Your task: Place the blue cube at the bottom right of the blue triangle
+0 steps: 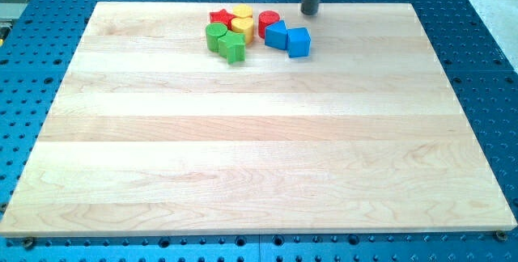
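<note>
So the wooden board (259,133) sat on a blue perforated table (486,68), and all the blocks were bunched up near the board's top edge, a bit left of centre. Everything else on the board was bare wood.

Going left to right through the cluster: a green cylinder (215,36) was the leftmost piece, with a second green block (232,48) touching it at about 4 o'clock; the shape of that one was hard to call. A red block (219,18), looking roughly star-like, sat at 12 o'clock from the green cylinder. Next came two yellow blocks, one (242,12) at the back and one (243,27) just in front of it, touching; their exact shapes couldn't be made out. A red cylinder (269,21) stood to the right of those.

The blue triangle (277,34) was at about 5 o'clock from the red cylinder, pressed close to it. The blue cube (299,42) was the rightmost block, a solid mid-blue with a lighter top face and darker sides, turned a little so a corner faced the viewer. It sat at roughly 4 o'clock from the blue triangle, touching it or nearly so.

The arm's tip (311,13) was at about 1 o'clock from the blue cube, near the board's top edge, clear of every block. No jaws on this rig, just the dark rod, so there was nothing open or closed to report.
</note>
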Robot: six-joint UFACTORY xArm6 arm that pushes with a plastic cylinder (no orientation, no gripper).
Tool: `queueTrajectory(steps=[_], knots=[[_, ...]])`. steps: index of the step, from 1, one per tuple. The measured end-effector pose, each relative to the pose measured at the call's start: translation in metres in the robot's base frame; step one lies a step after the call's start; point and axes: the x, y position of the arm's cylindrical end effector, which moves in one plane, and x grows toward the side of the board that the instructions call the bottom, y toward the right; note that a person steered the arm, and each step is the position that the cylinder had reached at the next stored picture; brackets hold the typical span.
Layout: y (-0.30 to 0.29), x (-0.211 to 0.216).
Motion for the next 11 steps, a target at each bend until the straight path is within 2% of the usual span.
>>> queueTrajectory(steps=[1, 3, 6, 9, 11], knots=[[-0.006, 0.034], [-0.006, 0.045], [-0.006, 0.107], [-0.004, 0.137], [0.003, 0.198]])
